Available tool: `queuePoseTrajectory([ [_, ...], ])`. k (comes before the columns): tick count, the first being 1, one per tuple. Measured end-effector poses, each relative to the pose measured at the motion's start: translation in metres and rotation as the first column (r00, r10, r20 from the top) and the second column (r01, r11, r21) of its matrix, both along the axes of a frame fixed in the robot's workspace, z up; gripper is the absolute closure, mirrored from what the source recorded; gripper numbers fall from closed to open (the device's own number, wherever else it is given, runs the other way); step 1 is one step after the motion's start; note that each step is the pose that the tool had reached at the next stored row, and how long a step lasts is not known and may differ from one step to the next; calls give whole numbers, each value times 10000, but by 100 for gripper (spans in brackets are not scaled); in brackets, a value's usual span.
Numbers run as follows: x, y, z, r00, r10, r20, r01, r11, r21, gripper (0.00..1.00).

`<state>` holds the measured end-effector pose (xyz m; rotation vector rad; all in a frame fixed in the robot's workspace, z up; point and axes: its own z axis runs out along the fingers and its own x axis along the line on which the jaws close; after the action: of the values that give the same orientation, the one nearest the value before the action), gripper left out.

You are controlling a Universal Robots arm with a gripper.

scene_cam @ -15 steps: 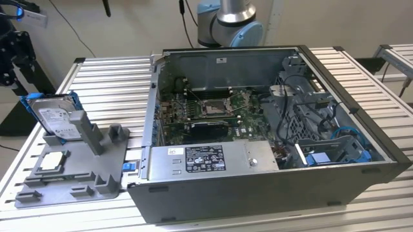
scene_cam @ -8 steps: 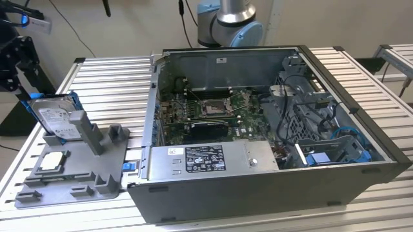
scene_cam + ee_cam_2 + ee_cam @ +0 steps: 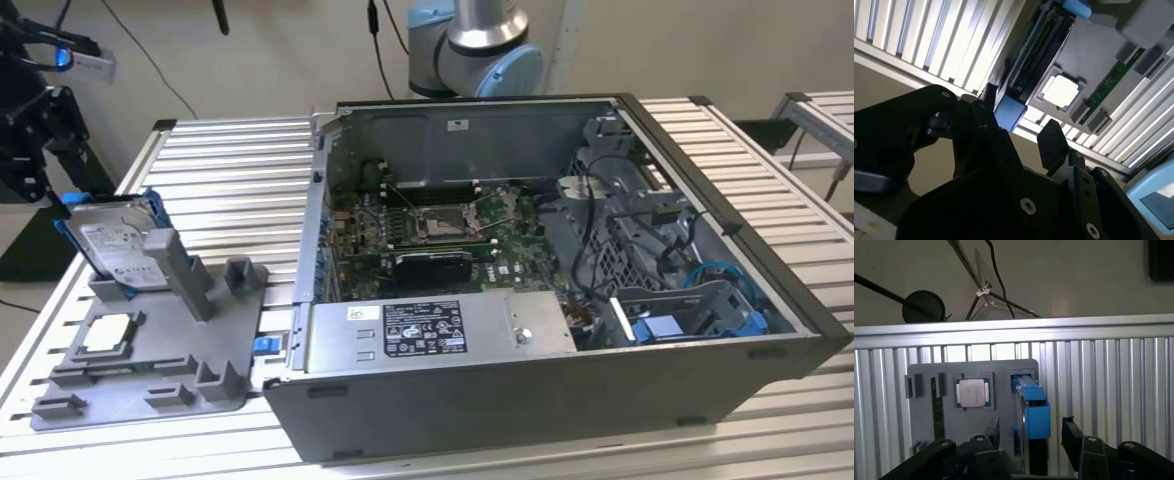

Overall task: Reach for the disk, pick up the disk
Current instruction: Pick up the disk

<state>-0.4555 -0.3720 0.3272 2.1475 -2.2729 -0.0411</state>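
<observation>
The disk point(image 3: 114, 240) is a silver drive with a white label and a blue frame. It stands on edge, leaning, in a slot at the far end of a grey holder point(image 3: 154, 360) at the exterior view's left. In the first wrist view I look down on the disk's blue-framed edge point(image 3: 1033, 415). My gripper point(image 3: 1031, 435) is open, with one black finger point(image 3: 991, 432) on each side of that edge and a gap to each. The second wrist view shows the gripper point(image 3: 1021, 125) open over the disk's dark edge point(image 3: 1029, 70).
A small square silver chip point(image 3: 972, 392) and a green strip point(image 3: 936, 407) sit in the same holder beside the disk. An open computer case point(image 3: 534, 300) takes up the middle of the slatted metal table point(image 3: 227, 170). Beyond the table edge are the floor and a stand's legs point(image 3: 984, 290).
</observation>
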Motion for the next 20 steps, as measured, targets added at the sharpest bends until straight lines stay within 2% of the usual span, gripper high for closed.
queuePoseTrajectory([
  [9,0,0,-163,9994,340,0,-340,9994,0,0],
  [20,-2,12,-363,9992,392,-1,-392,9992,0,0],
])
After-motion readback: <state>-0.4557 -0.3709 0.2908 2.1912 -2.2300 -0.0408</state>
